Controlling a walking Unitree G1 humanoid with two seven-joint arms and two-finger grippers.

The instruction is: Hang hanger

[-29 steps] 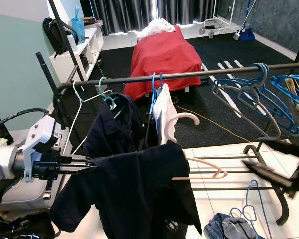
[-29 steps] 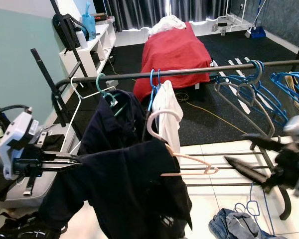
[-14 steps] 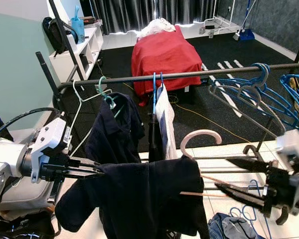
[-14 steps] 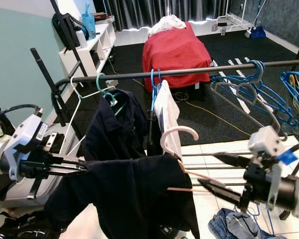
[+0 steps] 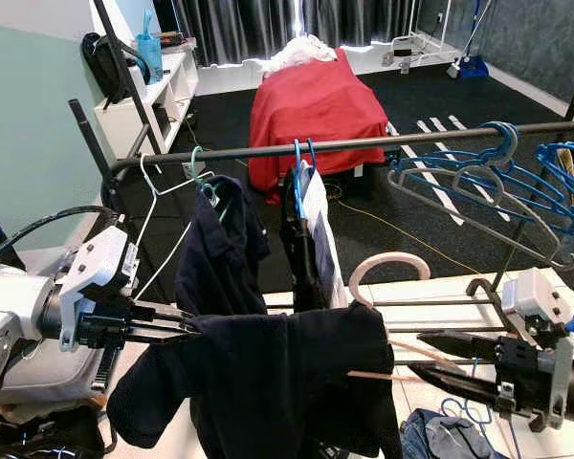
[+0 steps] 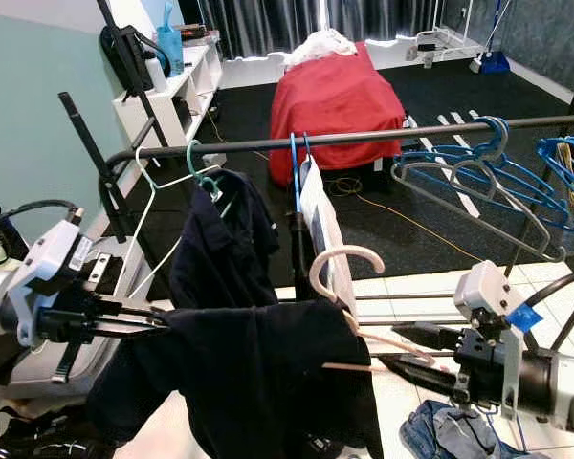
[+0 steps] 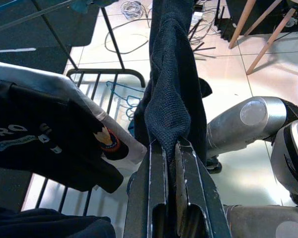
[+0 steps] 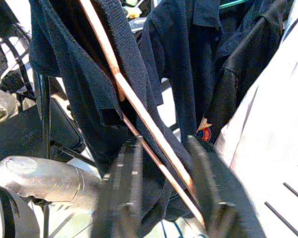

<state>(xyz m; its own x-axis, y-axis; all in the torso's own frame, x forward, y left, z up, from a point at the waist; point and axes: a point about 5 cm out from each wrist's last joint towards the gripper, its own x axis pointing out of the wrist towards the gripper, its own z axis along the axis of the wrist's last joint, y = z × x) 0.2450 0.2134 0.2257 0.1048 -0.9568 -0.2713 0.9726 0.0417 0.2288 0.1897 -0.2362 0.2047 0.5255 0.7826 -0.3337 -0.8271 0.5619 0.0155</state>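
Now, left claw (image 5: 187,328) on shirt (image 5: 277,382)

A domestic room, apparently a bedroom used for laundry, is indicated. A bed with a red cover (image 5: 316,105) is placed before dark curtains (image 5: 268,24). Garments are hung on a clothes rail (image 5: 383,142) with spare blue hangers (image 5: 517,186). White shelving (image 5: 158,96) is set along the wall.

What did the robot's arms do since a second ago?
The right end effector came in from the right and now straddles the pink hanger, whose hook moved down. The left end effector stayed clamped on the dark shirt.
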